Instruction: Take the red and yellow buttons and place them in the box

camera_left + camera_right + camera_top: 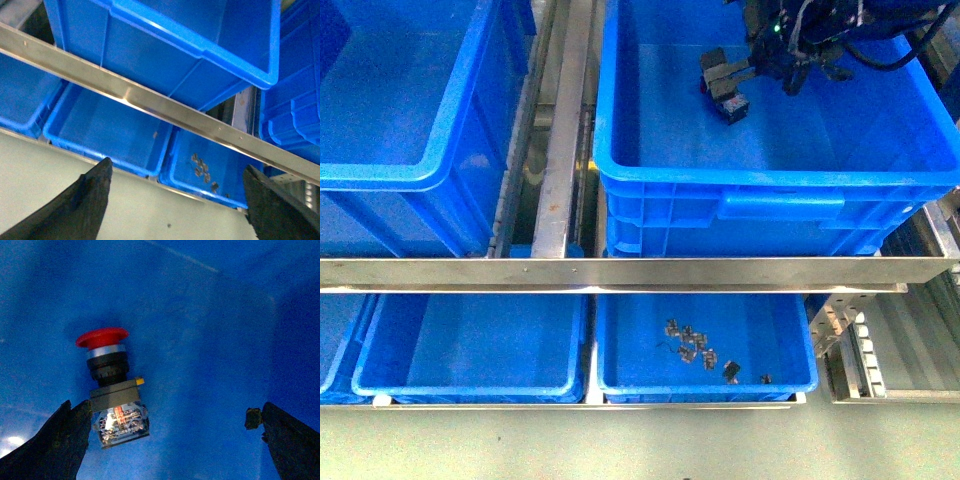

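1. The red button [733,105] is seen lying on the floor of the box [760,178], in its far half, toward the left side.
2. In the right wrist view the red button [114,390] is shown with its round red cap at one end, then a silver ring, a black collar and a grey contact block (a small yellow tab juts from the block).
3. The right gripper [725,82] is held low inside the box, just above the button.
4. The right gripper [167,415] is released: its two dark fingers [55,445] are spread wide, and the button sits just beside one of them. Whether that finger touches it cannot be told.
5. The left gripper [176,167] is likewise released, its fingers [92,197] set well apart with nothing between them.
6. Beyond the left gripper a steel rail [150,102] is seen, with a shallow lower tray [180,167] in front of it.
7. Small grey parts [700,348] are scattered in that lower tray [620,345], which stands below the box, under the steel rail [620,272].
8. A second large crate [380,175] is placed to the left of the box.
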Controlling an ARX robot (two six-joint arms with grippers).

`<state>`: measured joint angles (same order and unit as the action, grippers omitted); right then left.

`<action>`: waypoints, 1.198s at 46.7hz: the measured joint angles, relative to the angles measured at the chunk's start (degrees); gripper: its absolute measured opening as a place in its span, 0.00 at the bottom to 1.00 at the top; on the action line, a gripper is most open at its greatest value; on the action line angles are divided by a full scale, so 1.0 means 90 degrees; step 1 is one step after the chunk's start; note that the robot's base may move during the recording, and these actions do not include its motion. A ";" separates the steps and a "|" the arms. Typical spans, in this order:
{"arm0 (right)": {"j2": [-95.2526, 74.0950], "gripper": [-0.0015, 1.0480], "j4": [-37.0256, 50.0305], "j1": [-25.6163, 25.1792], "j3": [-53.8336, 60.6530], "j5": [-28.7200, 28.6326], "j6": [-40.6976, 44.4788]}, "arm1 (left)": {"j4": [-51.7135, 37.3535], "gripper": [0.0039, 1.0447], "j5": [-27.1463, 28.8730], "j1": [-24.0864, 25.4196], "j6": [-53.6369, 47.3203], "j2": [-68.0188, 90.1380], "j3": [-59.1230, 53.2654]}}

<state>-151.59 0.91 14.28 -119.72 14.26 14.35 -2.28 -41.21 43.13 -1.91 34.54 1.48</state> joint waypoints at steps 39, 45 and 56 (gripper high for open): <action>0.8007 0.94 0.2363 0.1477 1.0076 0.0687 -0.4022 | 0.0291 0.02 0.4571 -0.4770 0.0199 -0.3820 -0.0053; 0.8359 0.94 0.2373 0.1440 1.0161 0.1001 -0.4413 | 0.0291 0.02 0.4573 -0.4770 0.0202 -0.3820 -0.0053; 0.8361 0.90 0.2943 0.1277 1.0367 0.1251 -0.4248 | 0.0291 0.02 0.4575 -0.4770 0.0199 -0.3820 -0.0053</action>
<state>-76.34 27.40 25.78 -26.41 25.52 -23.88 0.34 -0.03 0.21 -0.12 0.16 0.99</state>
